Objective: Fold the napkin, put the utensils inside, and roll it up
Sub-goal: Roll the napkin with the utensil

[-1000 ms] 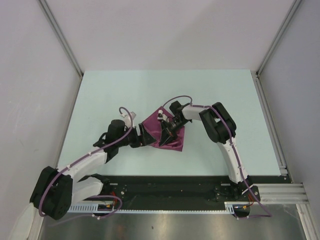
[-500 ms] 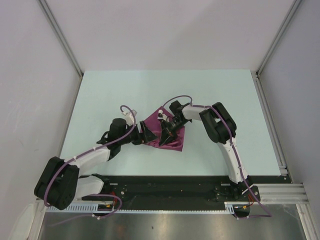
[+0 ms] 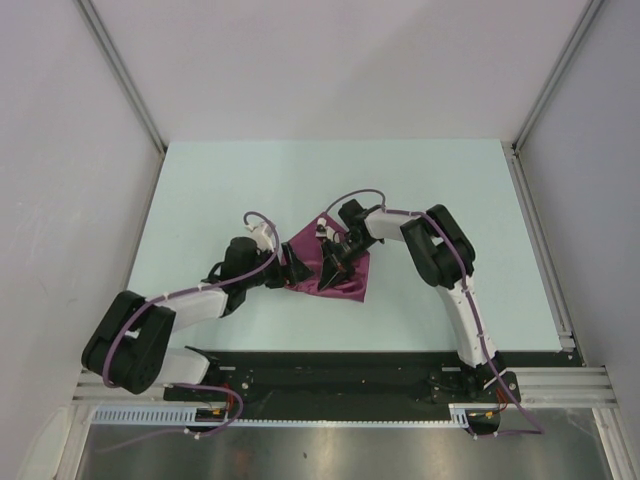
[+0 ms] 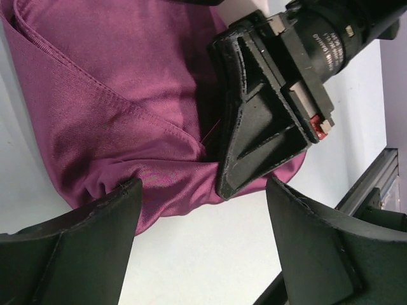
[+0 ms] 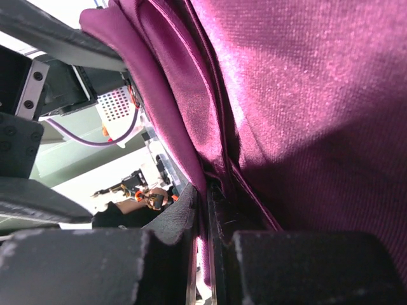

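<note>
The plum napkin lies bunched and partly folded on the table, between the two arms. My right gripper comes down on it from the far side and is shut on a fold of the cloth; the right wrist view shows purple fabric pinched between the closed jaws. My left gripper is open at the napkin's left edge. In the left wrist view its fingers straddle the cloth's edge, and the right gripper's fingers press on the cloth. No orange utensils show.
The pale table is bordered by grey walls and metal frame posts. A black rail with the arm bases runs along the near edge.
The left arm has lowered its open gripper a little at the napkin's left edge. The right gripper stays shut on the cloth, nearly in place.
</note>
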